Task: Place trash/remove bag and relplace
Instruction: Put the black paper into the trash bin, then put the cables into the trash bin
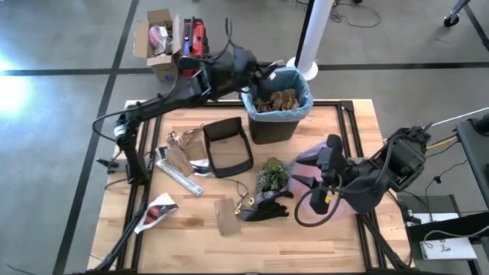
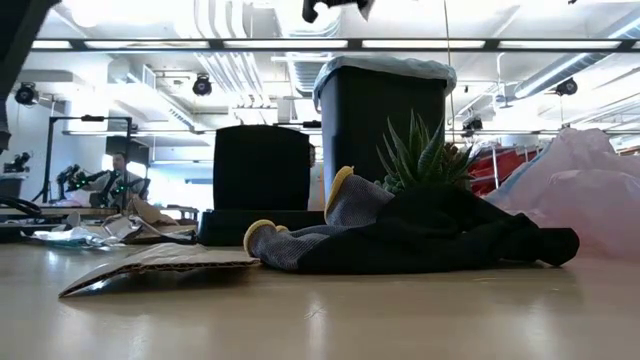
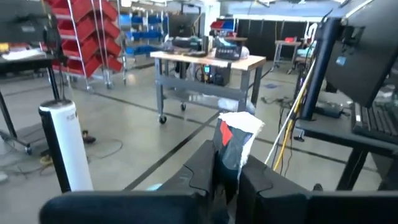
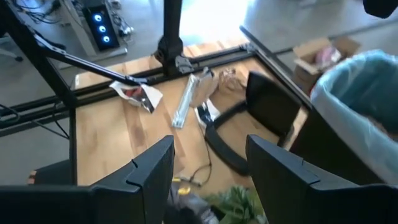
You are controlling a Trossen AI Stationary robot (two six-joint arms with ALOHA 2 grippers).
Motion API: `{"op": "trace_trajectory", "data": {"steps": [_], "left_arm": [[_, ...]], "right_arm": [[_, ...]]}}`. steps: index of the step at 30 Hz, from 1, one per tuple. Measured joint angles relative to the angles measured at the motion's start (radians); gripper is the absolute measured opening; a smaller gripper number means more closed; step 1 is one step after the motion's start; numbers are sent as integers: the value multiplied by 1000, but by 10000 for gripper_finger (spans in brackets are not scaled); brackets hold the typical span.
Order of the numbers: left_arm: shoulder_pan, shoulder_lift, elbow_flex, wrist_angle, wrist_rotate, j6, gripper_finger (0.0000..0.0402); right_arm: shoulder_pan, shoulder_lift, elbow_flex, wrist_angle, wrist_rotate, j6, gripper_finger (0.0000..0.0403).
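Note:
A black bin (image 1: 269,126) lined with the teal-blue bag (image 1: 299,90) stands at the table's far middle, with crumpled brown trash (image 1: 276,100) inside. My left gripper (image 1: 275,70) hovers over the bin's far left rim, shut on a white, red and grey wrapper (image 3: 236,134). My right gripper (image 1: 330,150) hangs open over a pink bag (image 1: 309,174) at the right, with nothing between its fingers (image 4: 155,168). More trash lies on the table's left: brown paper (image 1: 182,145) and a white-red wrapper (image 1: 159,210). My left gripper pinches the wrapper's lower end (image 3: 227,163) between its two fingers, which point level out over the bin. The wrapper sticks up and forward out of the fingers, lifted clear of the table and the bin.
A black lid frame (image 1: 228,145) lies left of the bin. A silver strip (image 1: 179,174), a cardboard piece (image 1: 227,218), a black-and-yellow glove (image 1: 263,205) and a green plant (image 1: 273,174) lie mid-table. A cardboard box (image 1: 157,42) sits on the floor beyond.

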Motion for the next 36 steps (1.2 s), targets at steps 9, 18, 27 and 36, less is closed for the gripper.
{"op": "trace_trajectory", "data": {"steps": [9,18,27,36], "left_arm": [[5,54,27,-71,1,-47,155],[-28,-98,10,-349,95,-15,267],[-147,-287,-48,-655,81,-8,289],[-296,-531,-346,-789,77,-216,269]], "right_arm": [[12,3,-5,-29,0,25,185],[5,12,-33,-37,117,-88,185],[-71,36,-130,1,78,-175,189],[-241,60,-317,252,-272,-425,292]]}}
